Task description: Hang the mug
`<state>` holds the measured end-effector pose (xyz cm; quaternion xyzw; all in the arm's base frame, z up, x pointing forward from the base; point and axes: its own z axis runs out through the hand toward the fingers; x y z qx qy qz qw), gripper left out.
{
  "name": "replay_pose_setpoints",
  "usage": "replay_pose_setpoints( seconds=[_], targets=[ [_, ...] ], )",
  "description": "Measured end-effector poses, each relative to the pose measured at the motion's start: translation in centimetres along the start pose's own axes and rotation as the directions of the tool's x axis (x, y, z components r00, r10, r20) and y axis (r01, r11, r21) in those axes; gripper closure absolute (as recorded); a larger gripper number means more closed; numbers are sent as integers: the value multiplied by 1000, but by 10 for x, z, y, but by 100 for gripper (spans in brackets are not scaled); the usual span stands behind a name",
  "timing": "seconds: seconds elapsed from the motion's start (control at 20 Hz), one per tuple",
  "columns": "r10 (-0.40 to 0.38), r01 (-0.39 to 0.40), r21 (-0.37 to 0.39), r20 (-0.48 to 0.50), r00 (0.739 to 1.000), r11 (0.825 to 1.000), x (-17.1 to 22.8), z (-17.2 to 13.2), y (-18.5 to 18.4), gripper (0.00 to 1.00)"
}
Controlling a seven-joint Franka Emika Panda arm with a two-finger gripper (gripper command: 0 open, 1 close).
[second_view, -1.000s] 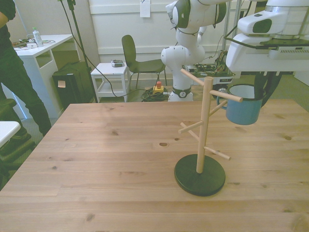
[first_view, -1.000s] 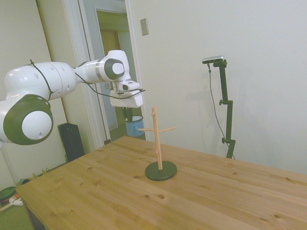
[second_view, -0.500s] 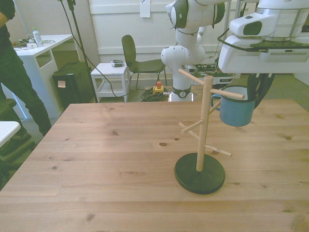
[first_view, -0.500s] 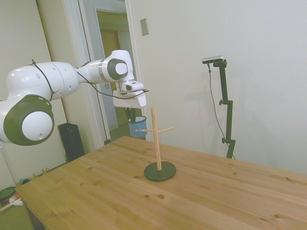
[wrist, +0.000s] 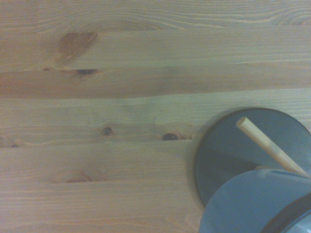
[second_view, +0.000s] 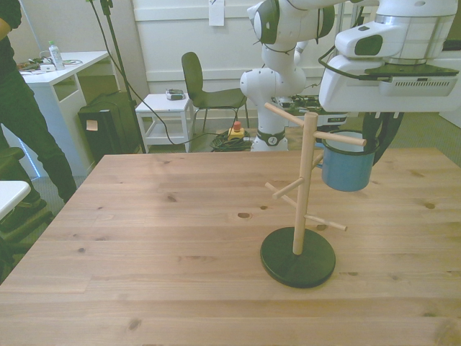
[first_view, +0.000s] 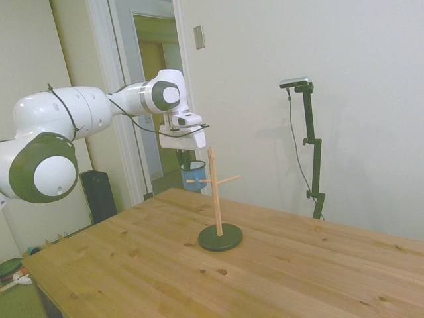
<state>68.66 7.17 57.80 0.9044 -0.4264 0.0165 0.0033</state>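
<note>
While jaws clamp its rim: one mug [second_view: 346,169] aloft beside one peg stand [second_view: 300,213] on one table [second_view: 144,238].

Behind the bench [second_view: 144,238], a dark chair [second_view: 205,90], a small white cart [second_view: 164,119], and a person's dark-trousered leg [second_view: 29,130] beside a white desk [second_view: 68,68].

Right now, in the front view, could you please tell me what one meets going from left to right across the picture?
Person's dark-clothed legs → white desk → small white cart → dark chair → wooden peg stand → light-blue mug, held up in the air beside the stand.
</note>
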Motion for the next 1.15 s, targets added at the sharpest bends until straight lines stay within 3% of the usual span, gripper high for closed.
replay_pose_setpoints(
  seconds=[0.75, 1.15],
  targets=[
    [-1, 1, 29, -17, 1000, 1000, -3, -18, 3, 0],
    [-100, 110, 88, -110, 989, 990, -92, -67, -2, 0]
  ],
)
